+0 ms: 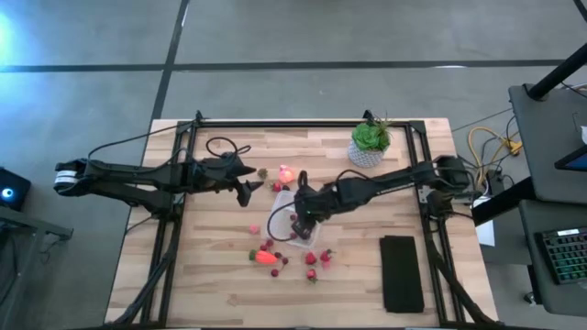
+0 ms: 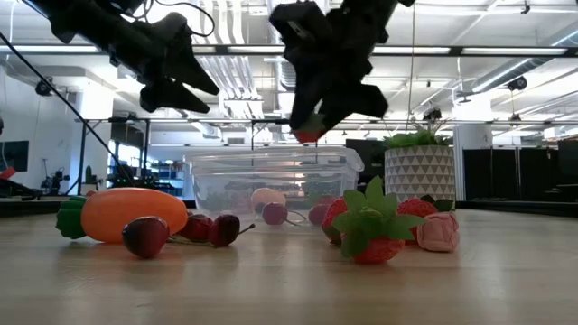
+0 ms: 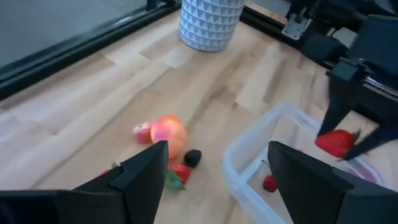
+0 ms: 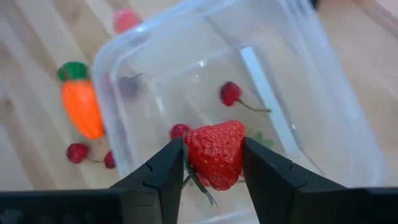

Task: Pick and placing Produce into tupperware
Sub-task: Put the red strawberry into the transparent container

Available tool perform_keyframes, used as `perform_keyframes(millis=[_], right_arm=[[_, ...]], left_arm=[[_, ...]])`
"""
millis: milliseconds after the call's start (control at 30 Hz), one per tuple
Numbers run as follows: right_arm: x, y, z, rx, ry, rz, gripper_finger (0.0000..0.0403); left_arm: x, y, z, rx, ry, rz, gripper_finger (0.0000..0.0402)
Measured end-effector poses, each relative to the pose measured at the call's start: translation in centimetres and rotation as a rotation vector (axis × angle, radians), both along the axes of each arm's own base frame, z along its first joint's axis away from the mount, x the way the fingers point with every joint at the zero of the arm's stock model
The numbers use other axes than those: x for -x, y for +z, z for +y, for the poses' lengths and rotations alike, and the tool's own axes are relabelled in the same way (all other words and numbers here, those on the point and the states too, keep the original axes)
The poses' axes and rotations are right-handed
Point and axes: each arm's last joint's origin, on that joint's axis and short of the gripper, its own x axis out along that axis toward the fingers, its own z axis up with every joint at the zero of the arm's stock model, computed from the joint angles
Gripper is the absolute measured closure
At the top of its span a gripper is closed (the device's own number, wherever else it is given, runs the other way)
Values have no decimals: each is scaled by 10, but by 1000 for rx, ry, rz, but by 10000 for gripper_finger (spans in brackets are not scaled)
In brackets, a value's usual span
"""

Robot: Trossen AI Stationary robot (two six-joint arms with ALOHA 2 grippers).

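Observation:
The clear tupperware (image 1: 286, 223) stands mid-table with a few small cherries (image 4: 231, 93) inside. My right gripper (image 1: 304, 214) hangs over its opening, shut on a red strawberry (image 4: 214, 154). My left gripper (image 1: 248, 190) hovers open above the wood to the box's left, nothing between its fingers (image 3: 144, 173). Loose produce lies on the table around the box: an orange carrot (image 1: 264, 258), strawberries (image 2: 370, 230), cherries (image 2: 144, 236) and a pink-orange fruit (image 3: 168, 134). My right gripper pinches the strawberry by its two opposite sides (image 4: 191, 149) between its two fingers. The fingers slant steeply down from above, and the berry (image 2: 310, 134) sits at their free ends. It is lifted clear, above the tupperware's open top.
A green potted plant in a white patterned pot (image 1: 370, 144) stands at the far right. A flat black slab (image 1: 401, 273) lies near the right front. Black frame rails (image 1: 180, 156) border the table's sides and back.

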Motion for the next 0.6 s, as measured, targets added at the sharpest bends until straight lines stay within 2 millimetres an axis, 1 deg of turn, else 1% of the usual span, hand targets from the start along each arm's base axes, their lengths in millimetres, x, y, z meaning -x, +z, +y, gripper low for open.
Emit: perform_keyframes(millis=[100,200,267,333,400,467,533,600], right_arm=[[-3,4,2,30,44,-13,222],[-3,7,2,43,49,-22,184],[0,10,2,49,53,6,162],[5,15,7,85,113,33,146],[14,20,21,156,227,61,137],[25,21,40,230,345,98,134],[37,15,59,277,439,158,136],[48,8,77,288,490,188,139]], left_arm=[[0,-1,0,35,6,-7,139],[0,-2,0,48,11,-10,139],[0,-2,0,48,10,-10,139],[0,-2,0,47,11,-10,139],[0,-2,0,47,11,-10,139],[0,-2,0,48,11,-10,139],[0,-2,0,47,11,-10,139],[0,-2,0,47,11,-10,139]])
